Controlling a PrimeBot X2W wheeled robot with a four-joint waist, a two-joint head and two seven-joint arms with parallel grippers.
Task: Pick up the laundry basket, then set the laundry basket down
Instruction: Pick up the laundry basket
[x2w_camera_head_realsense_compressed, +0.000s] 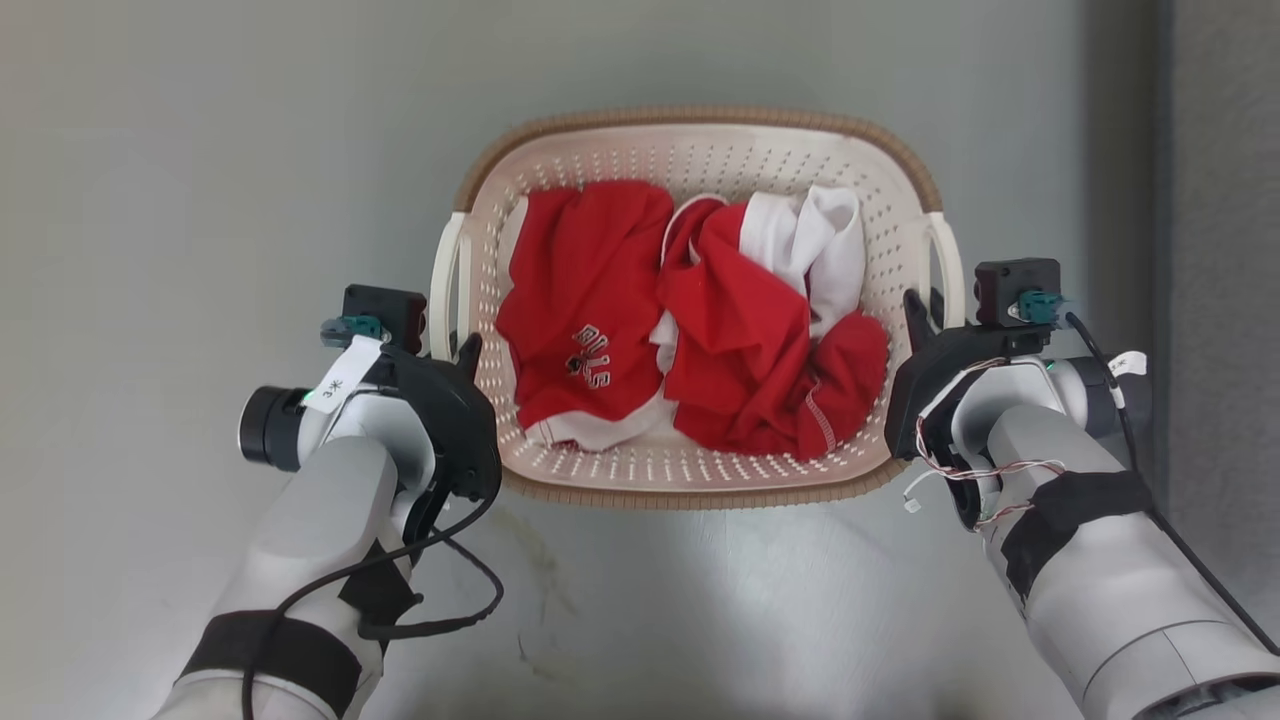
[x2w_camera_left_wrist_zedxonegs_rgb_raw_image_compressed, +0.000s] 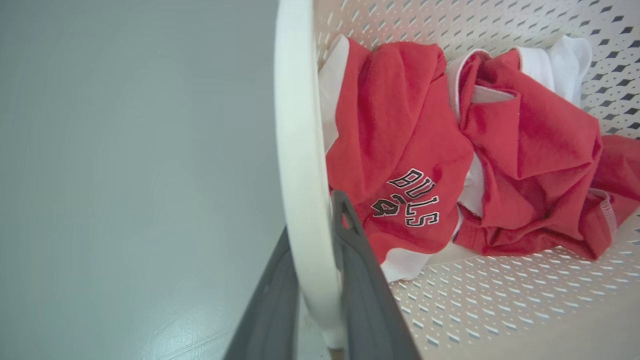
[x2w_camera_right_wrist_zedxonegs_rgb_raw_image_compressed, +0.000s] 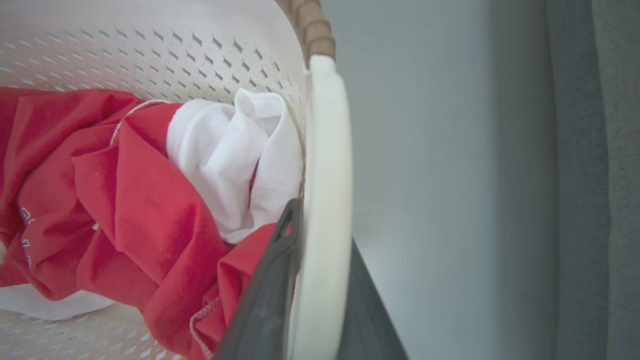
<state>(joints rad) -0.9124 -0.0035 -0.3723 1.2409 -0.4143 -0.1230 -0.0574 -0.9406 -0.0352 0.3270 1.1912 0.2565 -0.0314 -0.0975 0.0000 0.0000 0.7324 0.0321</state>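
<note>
**Left fingers (x2w_camera_left_wrist_zedxonegs_rgb_raw_image_compressed: 367, 300) and right fingers (x2w_camera_right_wrist_zedxonegs_rgb_raw_image_compressed: 265, 300) clamped on the basket handles**

A pale grey floor (x2w_camera_head_realsense_compressed: 200, 150) lies beneath the cream-white perforated plastic laundry basket (x2w_camera_head_realsense_compressed: 700, 470) with its brown woven-look rim. The basket sits centred between both forearms; contact with the floor cannot be confirmed. It holds crumpled red garments (x2w_camera_head_realsense_compressed: 590, 300), one lettered "BULLS", and a white cloth (x2w_camera_head_realsense_compressed: 815, 235). The left fingers pinch the left white loop handle (x2w_camera_left_wrist_zedxonegs_rgb_raw_image_compressed: 300, 150) and the right fingers pinch the right white loop handle (x2w_camera_right_wrist_zedxonegs_rgb_raw_image_compressed: 325, 175), with one dark finger on each face.

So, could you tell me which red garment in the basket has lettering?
The red garment nearest the left pincer: it reads BULLS; the right-hand garment shows none.
</note>
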